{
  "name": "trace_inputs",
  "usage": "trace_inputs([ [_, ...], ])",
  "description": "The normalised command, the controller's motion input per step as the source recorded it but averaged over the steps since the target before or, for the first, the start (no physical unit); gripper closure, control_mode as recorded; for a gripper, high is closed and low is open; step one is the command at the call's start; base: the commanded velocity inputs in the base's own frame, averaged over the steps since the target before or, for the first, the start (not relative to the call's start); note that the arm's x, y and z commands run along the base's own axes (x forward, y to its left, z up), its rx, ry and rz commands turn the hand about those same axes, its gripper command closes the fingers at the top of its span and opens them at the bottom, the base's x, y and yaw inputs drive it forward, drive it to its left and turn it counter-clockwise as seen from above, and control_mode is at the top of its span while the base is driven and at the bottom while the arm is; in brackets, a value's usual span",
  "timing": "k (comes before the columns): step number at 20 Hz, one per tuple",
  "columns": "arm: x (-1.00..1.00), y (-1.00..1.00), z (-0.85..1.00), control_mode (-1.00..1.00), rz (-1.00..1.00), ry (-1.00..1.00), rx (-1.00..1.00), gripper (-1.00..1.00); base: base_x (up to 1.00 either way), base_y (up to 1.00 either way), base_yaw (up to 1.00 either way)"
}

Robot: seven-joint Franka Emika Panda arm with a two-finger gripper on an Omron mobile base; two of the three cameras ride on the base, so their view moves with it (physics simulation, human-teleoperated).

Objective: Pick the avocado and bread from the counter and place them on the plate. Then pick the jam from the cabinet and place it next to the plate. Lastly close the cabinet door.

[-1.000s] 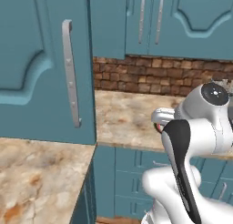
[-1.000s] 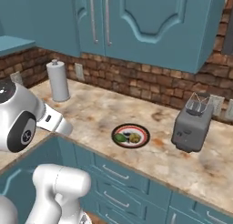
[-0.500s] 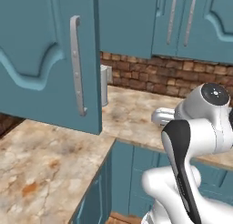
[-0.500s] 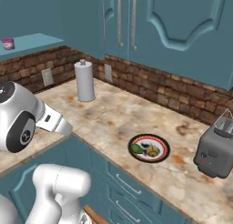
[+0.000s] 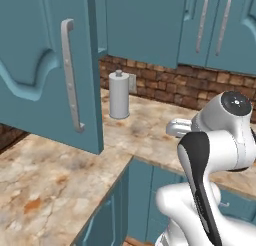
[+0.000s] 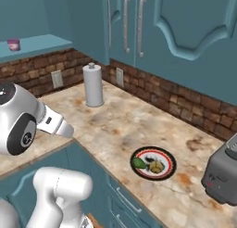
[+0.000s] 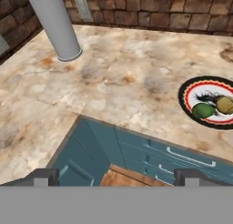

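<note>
1. Left base view: one tall teal-blue cabinet door (image 5: pixel 45 75) stood open; one grey paper-towel roll (image 5: pixel 119 95) stood on the beige marbled counter (image 5: pixel 55 175).
2. Right base view: one round red-rimmed plate (image 6: pixel 153 162) held one green avocado (image 6: pixel 138 163) and one bread piece (image 6: pixel 156 166); one purple jam jar (image 6: pixel 14 44) sat on the cabinet shelf (image 6: pixel 39 44).
3. Hand view: the gripper (image 7: pixel 116 177) was spread wide, empty.

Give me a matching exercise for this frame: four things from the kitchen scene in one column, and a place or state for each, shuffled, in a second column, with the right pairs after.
Things:
1. avocado
2. jam
3. paper-towel roll
4. cabinet door

Places or states:
A. standing upright on the counter near the brick wall
B. swung open
C. lying on the plate beside a yellowish-brown item
D. on the cabinet shelf above the counter

Pairs: 1-C, 2-D, 3-A, 4-B
</note>
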Motion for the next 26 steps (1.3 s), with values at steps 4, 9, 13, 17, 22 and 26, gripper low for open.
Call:
trace_inputs([
  [4,0.0,0.0,0.0,1.0,0.0,0.0,0.0,-1.0,0.57,-0.03,0.39],
  [9,0.0,0.0,0.0,1.0,0.0,0.0,0.0,-1.0,0.55,-0.04,0.41],
  [13,0.0,0.0,0.0,1.0,0.0,0.0,0.0,-1.0,0.79,-0.07,0.34],
  [17,0.0,0.0,0.0,1.0,0.0,0.0,0.0,-1.0,1.0,-0.01,0.16],
  [22,0.0,0.0,0.0,1.0,0.0,0.0,0.0,-1.0,1.0,-0.02,0.06],
  [26,0.0,0.0,0.0,1.0,0.0,0.0,0.0,-1.0,1.0,-0.03,0.06],
])
